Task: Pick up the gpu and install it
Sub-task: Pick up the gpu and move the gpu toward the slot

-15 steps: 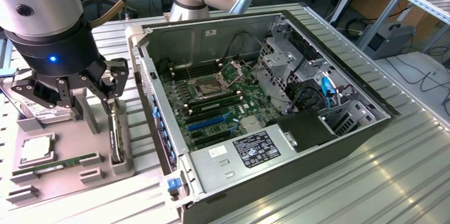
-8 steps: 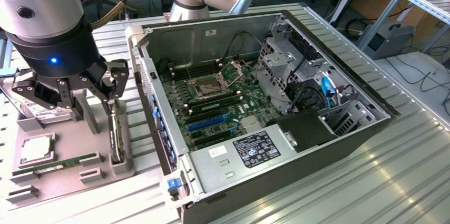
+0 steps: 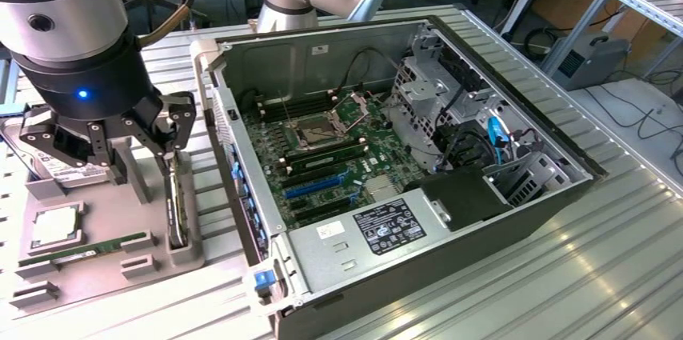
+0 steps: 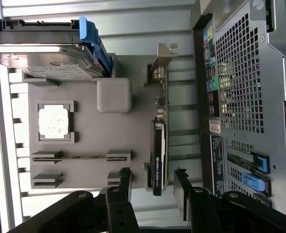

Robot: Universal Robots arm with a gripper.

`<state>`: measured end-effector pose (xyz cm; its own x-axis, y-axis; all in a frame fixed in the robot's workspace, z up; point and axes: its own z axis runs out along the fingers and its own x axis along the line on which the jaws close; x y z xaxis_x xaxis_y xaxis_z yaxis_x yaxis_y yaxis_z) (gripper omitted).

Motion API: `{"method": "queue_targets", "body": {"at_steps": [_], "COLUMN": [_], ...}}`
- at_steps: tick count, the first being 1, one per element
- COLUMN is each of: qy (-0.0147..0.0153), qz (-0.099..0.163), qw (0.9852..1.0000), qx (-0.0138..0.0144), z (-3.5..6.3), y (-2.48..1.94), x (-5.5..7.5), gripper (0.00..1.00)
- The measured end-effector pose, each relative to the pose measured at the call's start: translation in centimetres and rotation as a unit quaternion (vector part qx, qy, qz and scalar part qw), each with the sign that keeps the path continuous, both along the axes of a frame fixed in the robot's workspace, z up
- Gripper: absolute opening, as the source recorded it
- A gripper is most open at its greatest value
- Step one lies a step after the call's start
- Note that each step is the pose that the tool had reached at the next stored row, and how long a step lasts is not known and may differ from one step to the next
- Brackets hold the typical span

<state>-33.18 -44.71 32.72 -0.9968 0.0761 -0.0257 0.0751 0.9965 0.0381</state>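
Exterior view, hand: we are seeing the gripper point(image 3: 110, 144) hanging over the tray point(image 3: 101, 268) at the exterior view's left, beside the open computer case point(image 3: 427, 156).
Exterior view, card: the gpu point(image 3: 176, 204) is standing on its edge in the tray slot nearest the computer case, not yet lifted.
Exterior view, neighbours: a processor chip point(image 3: 56, 228) and a memory stick point(image 3: 85, 248) are lying in the same tray.
Wrist view, hand: the gripper point(image 4: 152, 177) is spread wide and holding nothing. Its fingers point(image 4: 125, 177) are straddling the fan end of the gpu point(image 4: 158, 155), one on each face, apart from it.
Wrist view, surroundings: the hard drive point(image 4: 45, 60) is sitting at the far end of the tray point(image 4: 133, 126), and the computer case point(image 4: 244, 97) is running along the card's other side.
Risk, grip: we are judging that closing near one end could let the card swing or tilt as it leaves the slot.
Risk, cooler: squeezing the fan cover rather than the board could cause slipping or strain.
Risk, snag: the metal bracket point(image 4: 164, 53) could catch on the tray if the lift is not straight.
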Motion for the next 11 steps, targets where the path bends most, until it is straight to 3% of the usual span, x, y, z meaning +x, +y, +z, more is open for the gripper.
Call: {"method": "queue_targets", "body": {"at_steps": [11], "qy": [0.0], "qz": [0.0], "qw": [1.0], "qx": [0.0], "z": [-0.31], "y": [0.0], "x": [0.0], "gripper": [0.48]}}
